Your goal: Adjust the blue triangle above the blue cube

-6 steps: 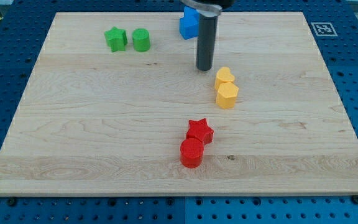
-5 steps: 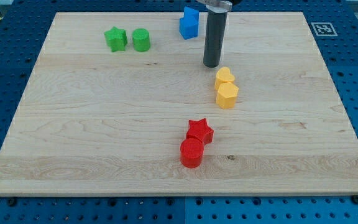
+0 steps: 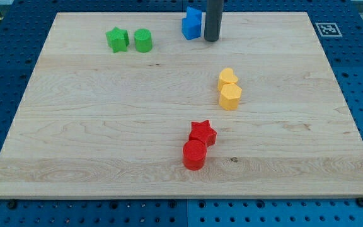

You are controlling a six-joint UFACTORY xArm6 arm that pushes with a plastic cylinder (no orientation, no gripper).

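Two blue blocks stand touching near the view's top centre. The blue cube [image 3: 190,28] is the lower one. The blue triangle [image 3: 195,14] sits just above it and slightly right. My tip [image 3: 211,40] rests on the board just right of the blue cube, a small gap away. The dark rod rises out of the view's top.
A green star [image 3: 116,39] and a green cylinder [image 3: 143,40] sit at the top left. A yellow heart [image 3: 227,77] and a yellow hexagon [image 3: 230,96] sit right of centre. A red star [image 3: 202,132] and a red cylinder [image 3: 194,154] sit at bottom centre. The wooden board [image 3: 93,126] carries them all.
My tip has moved up the view, from beside the yellow heart to just right of the blue blocks. No block has moved.
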